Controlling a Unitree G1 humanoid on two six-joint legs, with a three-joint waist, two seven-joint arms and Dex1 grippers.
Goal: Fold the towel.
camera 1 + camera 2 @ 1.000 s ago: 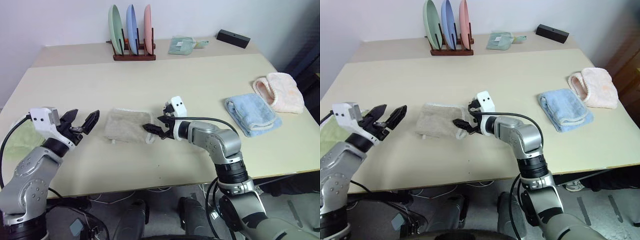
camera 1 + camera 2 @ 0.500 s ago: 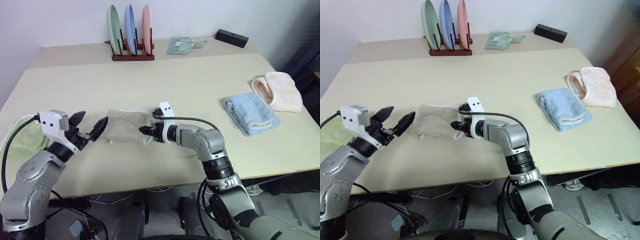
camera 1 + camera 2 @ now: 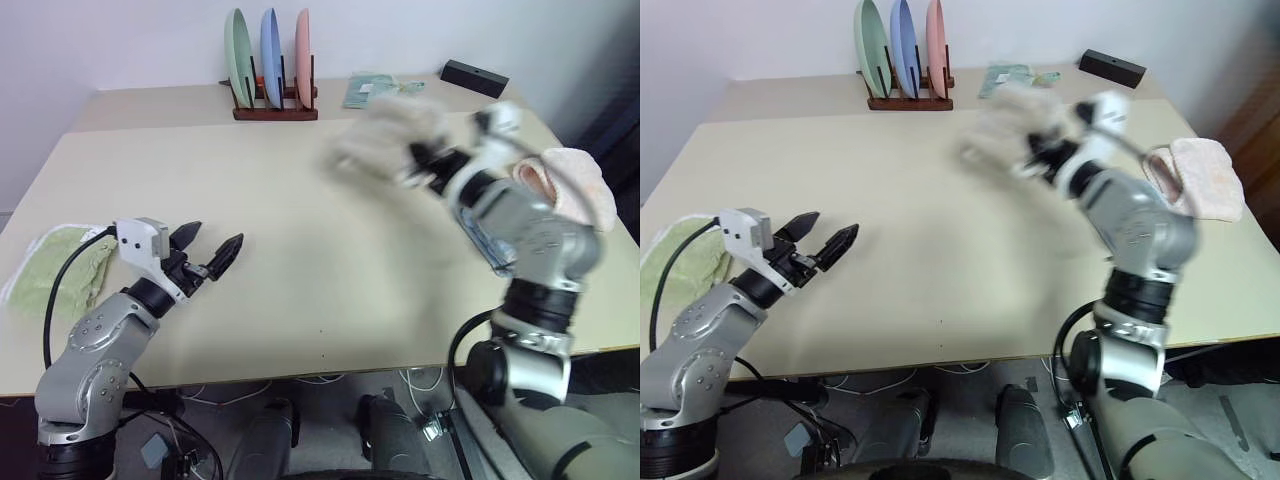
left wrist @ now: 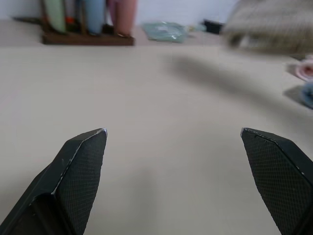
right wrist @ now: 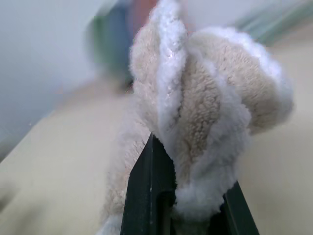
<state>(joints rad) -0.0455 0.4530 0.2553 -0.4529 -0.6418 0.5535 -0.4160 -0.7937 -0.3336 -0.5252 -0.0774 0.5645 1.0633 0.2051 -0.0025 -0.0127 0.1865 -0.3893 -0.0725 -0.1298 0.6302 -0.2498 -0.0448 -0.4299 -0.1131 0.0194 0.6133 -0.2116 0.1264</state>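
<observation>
The beige towel [image 3: 385,135] with white edging hangs in the air over the far right part of the table [image 3: 300,220], blurred by motion. My right gripper [image 3: 420,165] is shut on its bunched edge; in the right wrist view the towel [image 5: 205,122] bulges out from between the black fingers [image 5: 149,196]. My left gripper [image 3: 212,255] stands open low over the table's near left, holding nothing. From the left wrist view its fingertips [image 4: 85,147] sit wide apart above bare tabletop, with the towel [image 4: 269,24] far off.
A rack with three plates [image 3: 270,70] stands at the back. Beside it lie a small green cloth [image 3: 368,90] and a black box [image 3: 473,78]. A pink cloth [image 3: 570,180] lies at the right edge, a green towel [image 3: 55,270] at the left edge.
My right gripper shut on the towel's edge and swung it up and away over the far right part of the table. My left gripper shifted slightly toward the table's middle.
</observation>
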